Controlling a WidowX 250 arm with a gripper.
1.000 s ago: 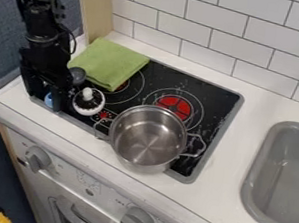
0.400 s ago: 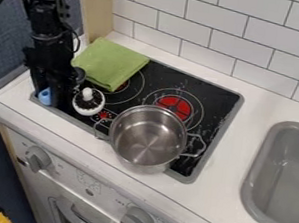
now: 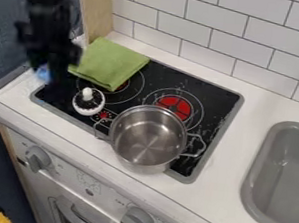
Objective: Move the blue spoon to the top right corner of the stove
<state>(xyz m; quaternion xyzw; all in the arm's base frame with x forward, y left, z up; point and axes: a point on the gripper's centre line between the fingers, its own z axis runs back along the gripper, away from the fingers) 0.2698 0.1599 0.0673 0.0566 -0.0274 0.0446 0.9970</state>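
Observation:
My gripper (image 3: 50, 75) hangs over the left corner of the stove (image 3: 205, 165), blurred, shut on the blue spoon (image 3: 43, 73). Only a small blue part of the spoon shows, at the left of the gripper's lower end; the dark gripper hides the rest. The spoon appears raised above the stove's left edge. At the stove's far right, the top right corner lies behind and to the right of the red burner marking (image 3: 174, 105).
A green cloth (image 3: 110, 63) lies on the stove's back left, just right of the gripper. A white-and-dark lidded item with a white knob (image 3: 87, 94) stands in front of it. A steel pot (image 3: 148, 138) covers the front right. The grey sink (image 3: 285, 183) is further right.
The gripper has moved up from the stove's front left corner, and the blue spoon has risen with it. The cloth, the knobbed item and the pot have kept their places.

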